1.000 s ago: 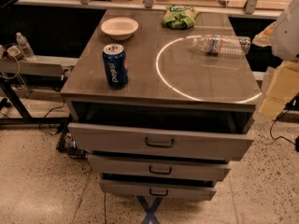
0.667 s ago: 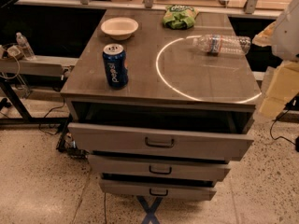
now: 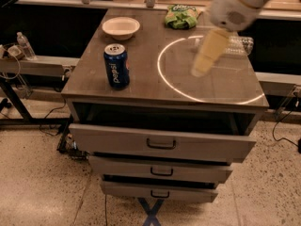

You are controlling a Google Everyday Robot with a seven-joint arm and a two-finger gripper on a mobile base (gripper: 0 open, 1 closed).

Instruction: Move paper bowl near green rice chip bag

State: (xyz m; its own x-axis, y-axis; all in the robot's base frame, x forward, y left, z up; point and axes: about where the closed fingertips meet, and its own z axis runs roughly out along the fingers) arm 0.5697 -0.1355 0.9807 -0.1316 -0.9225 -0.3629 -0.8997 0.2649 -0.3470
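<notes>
Water bottle (image 3: pixel 239 44): the arm (image 3: pixel 235 6) is half covering it.
Gripper (image 3: pixel 199 68): hovering above the bench's (image 3: pixel 141 81) right side; we cannot tell its state.
Paper bowl (image 3: pixel 121 27): sitting back left, round, apart from the crinkly green rice chip bag (image 3: pixel 181 17).

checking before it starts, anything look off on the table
The bottle lies on its side near the right edge, partly behind the gripper above the tabletop. The three drawers below stand pulled out. Bowl, can and chip bag look normal.
</notes>
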